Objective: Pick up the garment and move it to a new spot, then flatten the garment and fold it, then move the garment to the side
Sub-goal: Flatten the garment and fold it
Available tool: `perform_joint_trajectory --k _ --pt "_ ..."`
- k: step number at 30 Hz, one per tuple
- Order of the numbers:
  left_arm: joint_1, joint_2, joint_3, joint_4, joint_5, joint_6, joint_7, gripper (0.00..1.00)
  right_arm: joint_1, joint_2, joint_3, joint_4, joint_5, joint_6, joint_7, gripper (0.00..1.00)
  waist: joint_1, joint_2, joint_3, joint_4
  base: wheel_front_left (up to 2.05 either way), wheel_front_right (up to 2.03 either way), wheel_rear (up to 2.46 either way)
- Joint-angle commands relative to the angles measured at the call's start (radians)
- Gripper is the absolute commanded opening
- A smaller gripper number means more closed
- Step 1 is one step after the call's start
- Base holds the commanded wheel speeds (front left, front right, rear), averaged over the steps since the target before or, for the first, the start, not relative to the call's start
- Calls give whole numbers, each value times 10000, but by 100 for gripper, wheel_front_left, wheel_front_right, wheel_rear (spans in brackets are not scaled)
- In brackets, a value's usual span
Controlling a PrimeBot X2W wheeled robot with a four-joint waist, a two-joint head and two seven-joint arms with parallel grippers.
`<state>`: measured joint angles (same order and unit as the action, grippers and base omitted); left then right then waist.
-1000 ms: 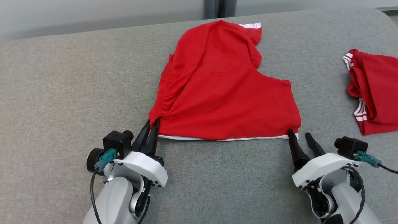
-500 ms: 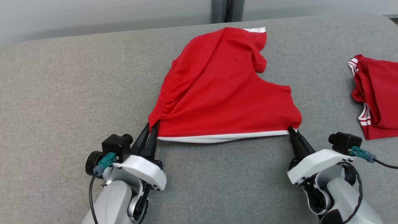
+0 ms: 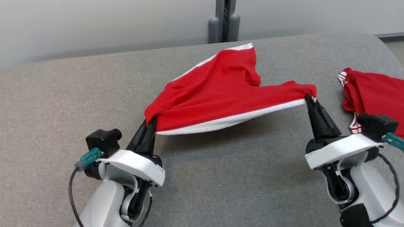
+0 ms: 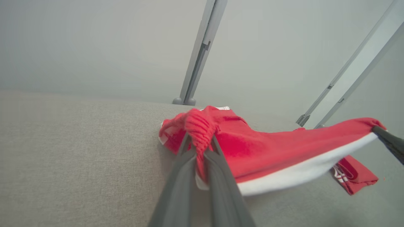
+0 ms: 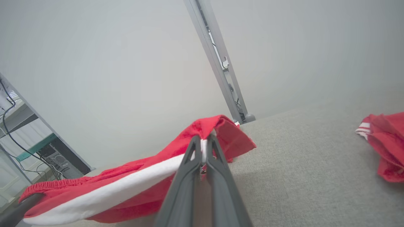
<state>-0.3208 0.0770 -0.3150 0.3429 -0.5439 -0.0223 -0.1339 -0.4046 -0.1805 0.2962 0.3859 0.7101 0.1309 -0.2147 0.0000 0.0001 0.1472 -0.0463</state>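
1. The red garment (image 3: 221, 91) is seen near the middle of the grey fabric-covered counter (image 3: 221, 183). Its near edge is held clear of the surface, while its far part rests on the counter close to the grey post (image 3: 224, 19).
2. The left jaws are closed together on the gathered elastic corner of the garment. In the left wrist view, bunched red cloth is pinched between the two dark fingers (image 4: 176, 192).
3. The right jaws are clamped on the opposite near corner. In the right wrist view, red and white cloth is gripped at the very tips of the fingers.
4. Between the two pairs of jaws, the near edge, trimmed by a white band (image 3: 227, 121), is stretched almost taut with a slight sag. A shadow (image 3: 252, 126) is cast on the counter below it.
5. The corner in the right jaws is seen farther up the head view than the corner in the left jaws.
6. A second red garment (image 3: 375, 94) with white striped trim is seen crumpled on the counter just to the right of the right jaws, apart from the held one.
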Motion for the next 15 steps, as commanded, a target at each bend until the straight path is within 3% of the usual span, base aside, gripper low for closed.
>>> perform_joint_trajectory --k 1,9,15 --pt "97 29 107 -245 -178 -22 121 0 70 -109 -132 -270 -142 -5 20 0 0 -1 -111 -12 0 0 0" --pt "47 -52 260 -2552 -1445 57 1711 0 262 -22 -1155 -2567 -806 -5 559 0 0 -1 -424 107 0 0 0" --pt "-711 50 334 -4405 -2177 665 3572 0 -73 180 -1913 -4213 -1787 -5 1616 0 0 -1 -361 216 0 0 0"
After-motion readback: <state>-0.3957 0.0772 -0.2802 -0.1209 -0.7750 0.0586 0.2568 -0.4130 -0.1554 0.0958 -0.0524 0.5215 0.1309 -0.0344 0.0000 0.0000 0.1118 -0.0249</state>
